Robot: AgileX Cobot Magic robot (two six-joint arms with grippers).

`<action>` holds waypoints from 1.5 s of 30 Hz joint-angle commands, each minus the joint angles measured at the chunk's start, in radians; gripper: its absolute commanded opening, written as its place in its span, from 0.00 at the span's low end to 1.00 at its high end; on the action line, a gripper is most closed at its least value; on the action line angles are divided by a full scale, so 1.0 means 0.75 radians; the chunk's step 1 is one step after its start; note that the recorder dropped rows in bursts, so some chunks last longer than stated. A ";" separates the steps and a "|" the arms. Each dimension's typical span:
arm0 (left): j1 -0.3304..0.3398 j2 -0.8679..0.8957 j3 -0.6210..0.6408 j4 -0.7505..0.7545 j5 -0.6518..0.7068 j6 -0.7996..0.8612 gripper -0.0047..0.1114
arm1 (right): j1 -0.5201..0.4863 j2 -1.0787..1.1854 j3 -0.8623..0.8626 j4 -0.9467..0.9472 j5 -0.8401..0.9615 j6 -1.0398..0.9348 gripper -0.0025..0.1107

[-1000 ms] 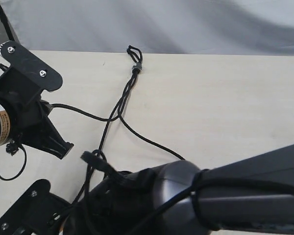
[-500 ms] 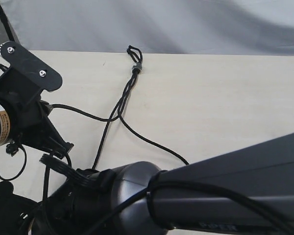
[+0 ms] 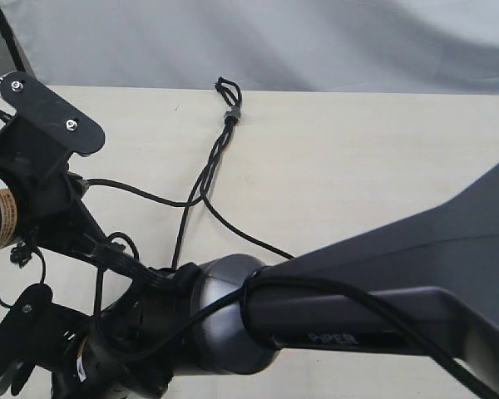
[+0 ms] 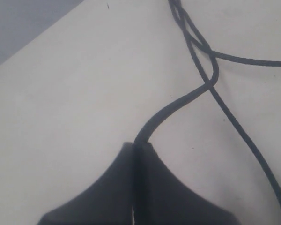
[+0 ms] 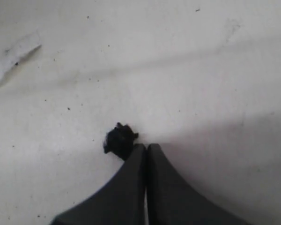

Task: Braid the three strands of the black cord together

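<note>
The black cord lies on the table with its small loop (image 3: 226, 86) and grey band (image 3: 230, 115) at the far edge. Three strands (image 3: 201, 179) run from the band and cross below it. One strand (image 4: 178, 104) leads to my left gripper (image 4: 139, 144), which is shut on it at the left (image 3: 79, 181). Another strand (image 3: 249, 237) slips under my right arm. My right gripper (image 5: 146, 146) is shut, and a frayed knot (image 5: 119, 139) pokes out beside its tip. The strand behind that knot is hidden.
The pale wooden table (image 3: 382, 166) ends at a grey cloth backdrop (image 3: 316, 41). My right arm (image 3: 358, 307) reaches across the front toward the lower left and covers the near strands. A white scrap (image 5: 9, 56) lies on the table.
My right arm has swung left across the front, its wrist now low on the left. The right-hand strand's visible part has shortened slightly. The left gripper and the loop have not moved.
</note>
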 commanded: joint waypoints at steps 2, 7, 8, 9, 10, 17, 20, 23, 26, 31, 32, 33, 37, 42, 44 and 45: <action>-0.005 -0.007 -0.006 -0.008 0.014 -0.011 0.04 | -0.005 0.010 0.001 0.001 0.179 0.005 0.02; -0.005 -0.007 -0.006 -0.008 0.014 -0.011 0.04 | -0.005 0.007 0.001 0.026 0.378 0.005 0.02; -0.005 -0.007 -0.006 -0.008 0.014 -0.011 0.04 | -0.005 0.000 0.001 0.026 0.431 0.005 0.02; -0.005 -0.007 -0.006 -0.008 0.014 -0.011 0.04 | -0.005 -0.005 0.001 0.026 0.479 0.005 0.02; -0.005 -0.007 -0.006 -0.008 0.014 -0.011 0.04 | -0.005 -0.015 0.001 0.026 0.509 0.005 0.02; -0.005 -0.007 -0.006 -0.027 0.042 -0.011 0.04 | -0.008 -0.093 0.001 -0.093 0.669 0.045 0.02; -0.005 -0.007 -0.006 -0.034 0.078 -0.028 0.04 | -0.008 -0.093 0.001 -0.165 0.745 0.112 0.02; -0.005 -0.007 -0.006 -0.034 0.078 -0.031 0.04 | -0.008 -0.113 0.001 -0.183 0.739 0.114 0.02; -0.005 -0.007 -0.006 -0.034 0.078 -0.031 0.04 | -0.008 -0.169 0.001 -0.183 0.689 0.116 0.02; -0.005 -0.007 -0.006 -0.034 0.078 -0.031 0.04 | 0.007 -0.192 0.001 -0.144 0.501 0.093 0.02; -0.005 -0.007 -0.006 -0.034 0.078 -0.031 0.04 | 0.009 -0.185 0.001 -0.144 0.460 0.084 0.02; -0.005 -0.007 -0.006 -0.034 0.078 -0.031 0.04 | 0.015 -0.164 0.001 -0.144 0.416 0.074 0.02; -0.005 -0.007 -0.006 -0.036 0.075 -0.031 0.04 | 0.020 -0.108 0.001 -0.144 0.248 0.072 0.02; -0.005 -0.007 -0.006 -0.037 0.075 -0.031 0.04 | 0.020 -0.060 0.001 -0.152 0.210 0.065 0.02; -0.005 -0.007 -0.006 -0.037 0.075 -0.031 0.04 | 0.017 -0.042 0.001 -0.152 0.248 0.065 0.02; -0.005 -0.007 -0.006 -0.037 0.075 -0.031 0.04 | 0.017 -0.035 0.001 -0.152 0.282 0.065 0.02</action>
